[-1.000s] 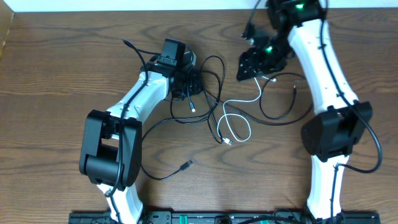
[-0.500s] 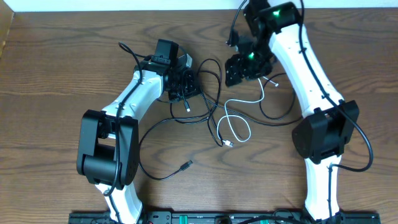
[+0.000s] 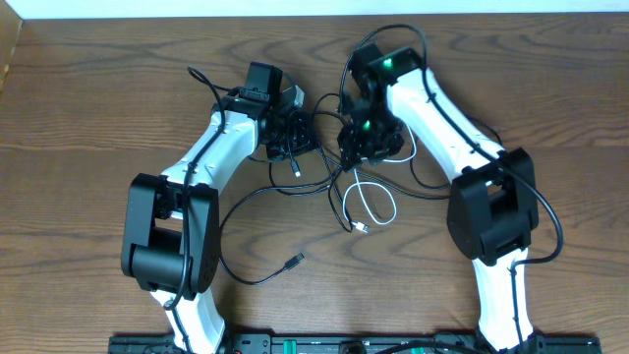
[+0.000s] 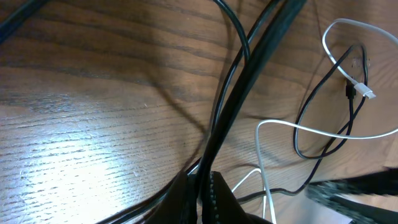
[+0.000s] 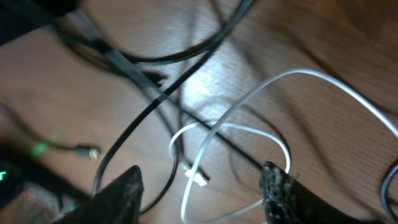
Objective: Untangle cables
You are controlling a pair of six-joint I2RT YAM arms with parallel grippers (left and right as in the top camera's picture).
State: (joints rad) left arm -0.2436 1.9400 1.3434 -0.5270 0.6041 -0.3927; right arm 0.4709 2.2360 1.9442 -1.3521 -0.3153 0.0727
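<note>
Several thin black cables (image 3: 329,167) lie tangled at the table's middle with one short white cable (image 3: 371,197) looped among them. My left gripper (image 3: 295,138) is shut on a black cable (image 4: 249,81), which runs up from between its fingers (image 4: 217,199) in the left wrist view. My right gripper (image 3: 366,146) is open and hangs over the tangle. In the right wrist view its fingers (image 5: 277,186) stand wide apart above the white cable (image 5: 249,99) and its plug (image 5: 198,176), with black cables (image 5: 143,106) crossing beneath.
A loose black cable end with a plug (image 3: 293,261) lies toward the front. Another black loop (image 3: 432,182) lies right of the tangle under my right arm. The white wall edge (image 3: 197,8) runs along the far side of the table.
My right arm has moved slightly left and toward the front from the far side, bringing its open gripper over the tangle. My left gripper has stayed in place, still shut on the cable.
</note>
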